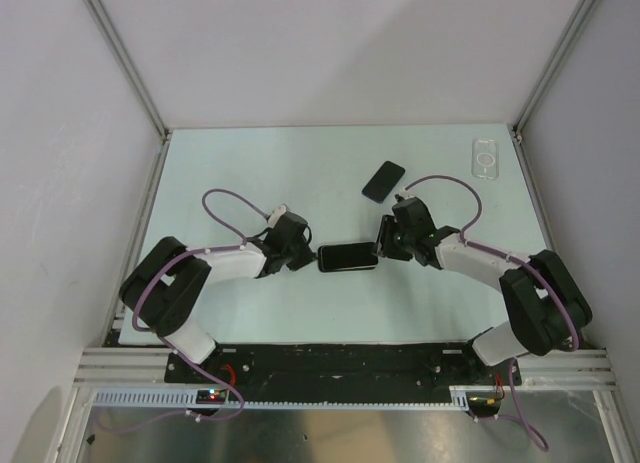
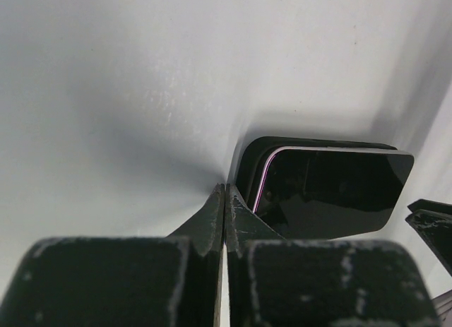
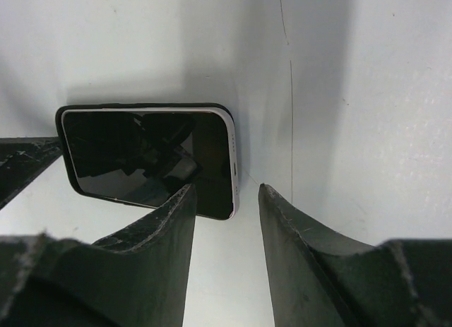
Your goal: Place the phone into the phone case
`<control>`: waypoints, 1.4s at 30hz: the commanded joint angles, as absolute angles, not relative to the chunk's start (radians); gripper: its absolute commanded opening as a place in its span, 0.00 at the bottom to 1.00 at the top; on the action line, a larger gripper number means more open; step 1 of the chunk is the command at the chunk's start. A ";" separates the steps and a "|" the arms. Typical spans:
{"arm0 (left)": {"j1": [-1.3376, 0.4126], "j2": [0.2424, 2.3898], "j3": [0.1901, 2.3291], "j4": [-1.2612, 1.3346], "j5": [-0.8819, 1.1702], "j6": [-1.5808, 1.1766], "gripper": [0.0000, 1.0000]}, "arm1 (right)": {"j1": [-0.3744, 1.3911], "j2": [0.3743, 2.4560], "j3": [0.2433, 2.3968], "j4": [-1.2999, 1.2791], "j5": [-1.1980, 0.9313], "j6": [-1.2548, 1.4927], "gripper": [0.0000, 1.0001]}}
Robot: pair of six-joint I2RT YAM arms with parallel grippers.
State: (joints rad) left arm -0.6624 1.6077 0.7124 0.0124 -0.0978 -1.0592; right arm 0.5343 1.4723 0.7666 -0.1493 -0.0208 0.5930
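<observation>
A black-screened phone [image 1: 348, 256] with a pale edge lies flat at the table's middle, a black rim showing under it. It also shows in the left wrist view [image 2: 332, 189] and the right wrist view [image 3: 141, 154]. My left gripper [image 1: 308, 255] is shut and empty, its tips [image 2: 224, 191] at the phone's left end. My right gripper [image 1: 383, 251] is open at the phone's right end [image 3: 226, 189], one finger [image 3: 169, 221] over the phone's near corner. The clear phone case [image 1: 486, 159] with a white ring mark lies at the far right, away from both grippers.
A second black phone [image 1: 383, 180] lies tilted just behind the right gripper. White walls with metal frame posts [image 1: 165, 133] enclose the table [image 1: 250, 163] on three sides. The arms' bases stand at the near edge.
</observation>
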 commanded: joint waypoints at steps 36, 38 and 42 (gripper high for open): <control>-0.758 1.678 0.753 -0.007 -0.051 -1.106 0.00 | 0.730 1.689 0.967 -0.272 0.137 0.547 0.31; -0.762 1.681 0.756 -0.005 -0.050 -1.109 0.00 | 0.742 1.699 0.978 -0.277 0.137 0.549 0.30; -0.770 1.690 0.763 -0.006 -0.049 -1.113 0.00 | 0.762 1.717 0.988 -0.277 0.130 0.552 0.31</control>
State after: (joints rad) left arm -0.7048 1.6238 0.7437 -0.0315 -0.1463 -1.0737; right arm 0.7048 1.6535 0.9657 -0.3470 0.2253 0.5289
